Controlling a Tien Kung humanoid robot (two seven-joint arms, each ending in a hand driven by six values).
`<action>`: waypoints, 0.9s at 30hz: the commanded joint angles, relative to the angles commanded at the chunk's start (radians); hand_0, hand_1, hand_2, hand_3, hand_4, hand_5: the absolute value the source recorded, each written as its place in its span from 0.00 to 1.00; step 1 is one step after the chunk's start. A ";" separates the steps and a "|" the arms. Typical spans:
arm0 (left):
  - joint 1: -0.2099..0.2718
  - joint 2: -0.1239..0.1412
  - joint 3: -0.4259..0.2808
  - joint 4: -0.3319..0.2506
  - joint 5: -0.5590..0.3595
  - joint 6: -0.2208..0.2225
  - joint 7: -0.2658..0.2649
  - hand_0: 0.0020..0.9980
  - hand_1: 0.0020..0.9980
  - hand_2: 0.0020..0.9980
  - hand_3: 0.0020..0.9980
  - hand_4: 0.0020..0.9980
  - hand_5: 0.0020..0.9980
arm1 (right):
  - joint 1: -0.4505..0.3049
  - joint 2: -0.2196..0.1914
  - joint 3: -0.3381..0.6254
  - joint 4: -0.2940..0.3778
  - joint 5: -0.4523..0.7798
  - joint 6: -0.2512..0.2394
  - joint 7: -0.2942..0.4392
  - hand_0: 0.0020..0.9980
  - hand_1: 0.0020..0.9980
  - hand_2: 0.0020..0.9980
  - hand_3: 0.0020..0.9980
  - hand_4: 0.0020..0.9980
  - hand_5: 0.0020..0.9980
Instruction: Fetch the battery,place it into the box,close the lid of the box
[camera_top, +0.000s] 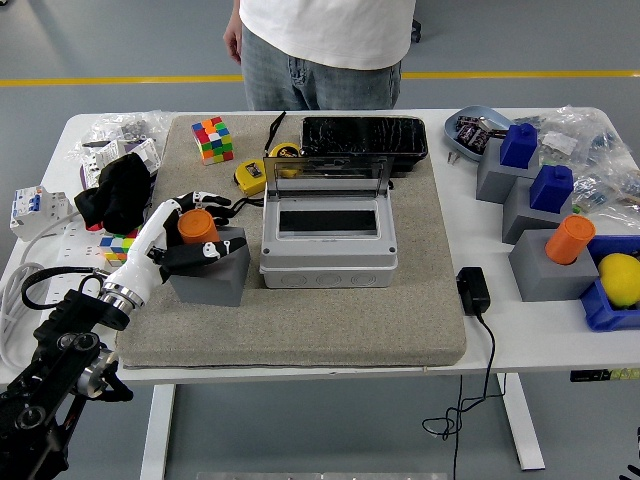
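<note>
Left hand (190, 232) curled around orange battery (197, 226), which stands upright in grey holder (209, 268) near mat's left edge; grip approx., contact partly hidden. Box (328, 240) just right of holder, lid (327, 177) raised. Mat (330, 325) bare in front, toward desk (545, 335) near edge.

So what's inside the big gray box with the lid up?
The gray box has its clear lid tipped up. Through the dark rectangular opening nothing shows. The orange battery still sits in its gray holder, in the left hand. The box's walls hide the corners.
</note>
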 joint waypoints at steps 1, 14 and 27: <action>0.000 0.000 0.001 0.000 -0.003 0.003 -0.001 0.37 0.53 0.39 0.36 1.00 0.00 | 0.000 0.000 0.001 0.000 -0.001 0.000 0.000 0.83 0.79 0.76 0.80 1.00 1.00; 0.000 -0.001 0.014 -0.005 -0.011 0.035 -0.005 0.19 0.32 0.27 0.23 1.00 0.00 | 0.001 -0.001 -0.001 0.000 0.002 -0.001 0.000 0.83 0.79 0.76 0.80 1.00 1.00; -0.004 -0.002 0.027 -0.008 -0.008 0.100 -0.019 0.07 0.11 0.12 0.11 1.00 0.00 | 0.000 -0.003 -0.004 0.000 0.002 -0.002 -0.001 0.83 0.79 0.76 0.80 1.00 1.00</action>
